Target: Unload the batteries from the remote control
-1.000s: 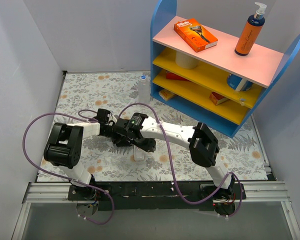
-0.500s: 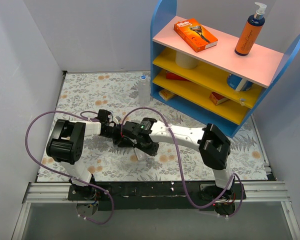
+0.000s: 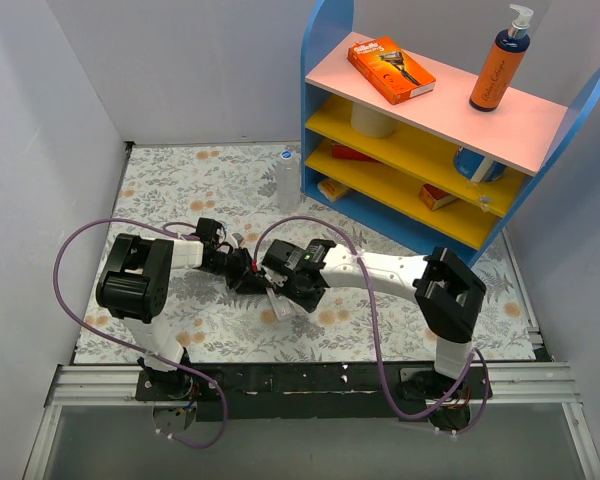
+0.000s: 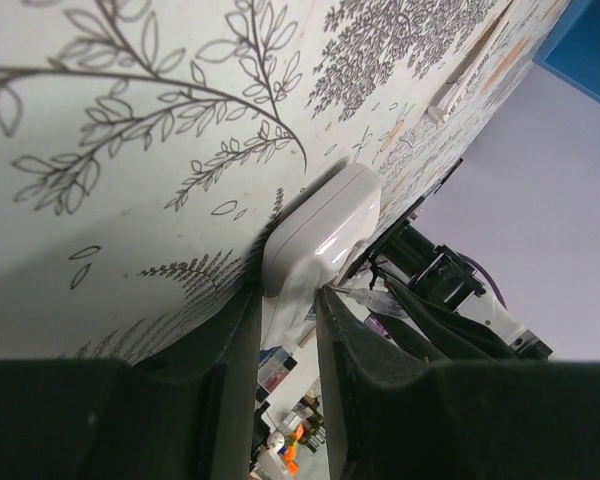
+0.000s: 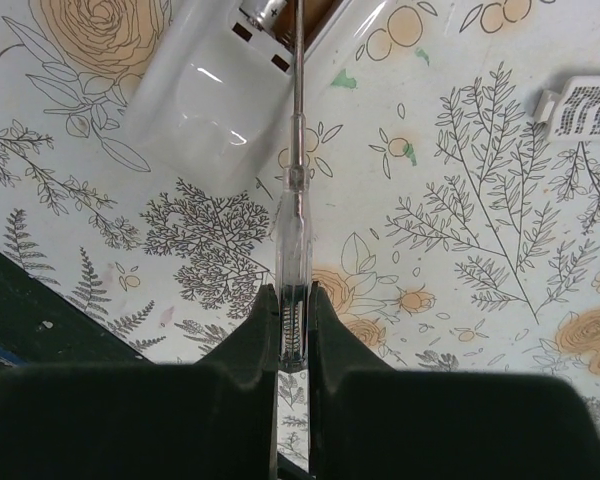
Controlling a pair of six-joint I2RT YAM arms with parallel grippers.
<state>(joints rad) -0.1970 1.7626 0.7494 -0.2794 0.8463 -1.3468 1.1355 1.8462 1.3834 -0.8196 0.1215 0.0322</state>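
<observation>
The white remote control (image 5: 205,95) lies on the flowered mat, its orange-brown recess (image 5: 315,12) at the top edge of the right wrist view. My right gripper (image 5: 295,300) is shut on a clear-handled screwdriver (image 5: 292,220) whose metal shaft reaches into that recess. My left gripper (image 4: 288,300) is shut on one end of the remote (image 4: 320,235). In the top view both grippers, left (image 3: 248,275) and right (image 3: 285,290), meet over the remote (image 3: 276,306). No battery shows clearly.
A ribbed white cover (image 5: 585,105) lies on the mat to the right of the screwdriver. A clear blue-capped bottle (image 3: 287,180) stands at the back. A blue shelf unit (image 3: 430,130) with boxes and a pump bottle fills the back right.
My right arm has swung to the right and its gripper has shifted slightly right and nearer. My left gripper has barely moved. The remote stays in place.
</observation>
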